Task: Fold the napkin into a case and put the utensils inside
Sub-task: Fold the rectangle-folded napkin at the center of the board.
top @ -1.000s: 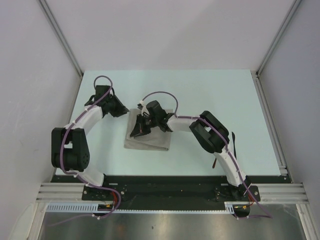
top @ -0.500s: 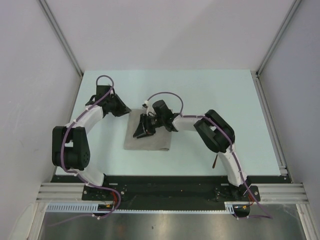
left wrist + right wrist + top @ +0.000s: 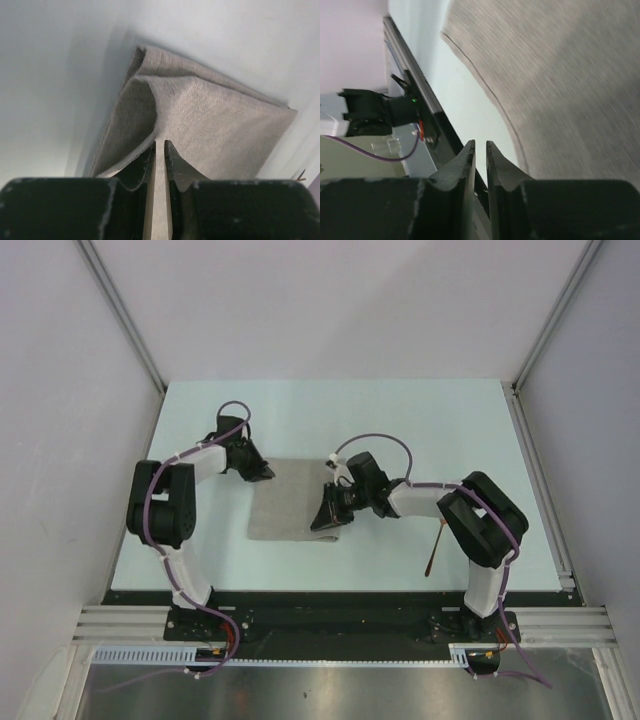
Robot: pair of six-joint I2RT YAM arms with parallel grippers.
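- Your left tool (image 3: 159,146) is standing almost closed, and it is resting beside a raised layer of the napkin (image 3: 215,120) with nothing between its tips.
- Ahead of that tool the napkin is spreading out as a folded, flat oblong on the counter (image 3: 45,85). The raised layer is standing up beside the tips, and a pocket is gaping open to the tool's left.
- From above, the left tool is sitting at the napkin's far left corner. The cloth's slightly longer side is running from there across toward your right tool (image 3: 480,145).
- Your right tool is showing only a narrow slit between its jaws, with nothing visible in it. Its tips are hanging over bare counter, and the napkin's curved edge is lying just ahead and to its right.
- From above, that tool is hovering at the napkin's near right corner, pointing down and leftward.
- The copper fork (image 3: 432,550) is lying on the counter well to the right of the right tool, just beside the right arm (image 3: 480,525). Its long axis is running near to far with a slight slant, and you cannot tell which end is carrying the tines.
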